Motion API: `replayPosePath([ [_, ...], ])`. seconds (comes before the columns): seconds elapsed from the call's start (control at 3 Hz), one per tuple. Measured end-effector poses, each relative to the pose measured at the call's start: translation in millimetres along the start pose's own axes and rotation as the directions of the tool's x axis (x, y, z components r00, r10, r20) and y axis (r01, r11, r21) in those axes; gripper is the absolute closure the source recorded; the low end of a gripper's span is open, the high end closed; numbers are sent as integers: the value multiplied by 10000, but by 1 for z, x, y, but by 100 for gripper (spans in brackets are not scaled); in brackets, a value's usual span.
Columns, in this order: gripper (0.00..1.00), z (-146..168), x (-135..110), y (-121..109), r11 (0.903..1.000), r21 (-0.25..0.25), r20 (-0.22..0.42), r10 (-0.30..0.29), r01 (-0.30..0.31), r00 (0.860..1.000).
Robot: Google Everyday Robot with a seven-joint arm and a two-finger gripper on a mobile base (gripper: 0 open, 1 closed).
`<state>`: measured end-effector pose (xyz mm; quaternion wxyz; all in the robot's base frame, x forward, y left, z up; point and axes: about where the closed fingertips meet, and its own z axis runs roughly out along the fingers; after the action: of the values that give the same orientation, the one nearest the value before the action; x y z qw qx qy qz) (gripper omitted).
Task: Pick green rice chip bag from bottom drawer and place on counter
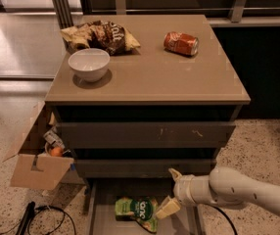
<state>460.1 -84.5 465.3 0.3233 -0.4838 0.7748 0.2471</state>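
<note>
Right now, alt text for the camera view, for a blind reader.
The open gripper reaches into the pulled-out bottom drawer, beside the green bag lying there. On the counter above: a white bowl, a brown chip bag and a red can on its side.

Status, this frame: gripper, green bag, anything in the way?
Gripper open, low at bottom drawer. Green rice chip bag lying inside, beside lower finger, ungrasped. Nothing blocking it.

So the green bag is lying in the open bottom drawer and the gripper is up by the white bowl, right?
Not quite. The camera view shows the gripper down at the bottom drawer, just beside the green bag, not by the white bowl.
</note>
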Motion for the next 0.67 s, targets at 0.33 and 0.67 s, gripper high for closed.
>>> replayPosePath([
  [0.33,0,0,0,0,10000,-1,0,0,0,10000],
  [0.67,0,34,28,17,9986,-214,-137,477,-480,9988],
])
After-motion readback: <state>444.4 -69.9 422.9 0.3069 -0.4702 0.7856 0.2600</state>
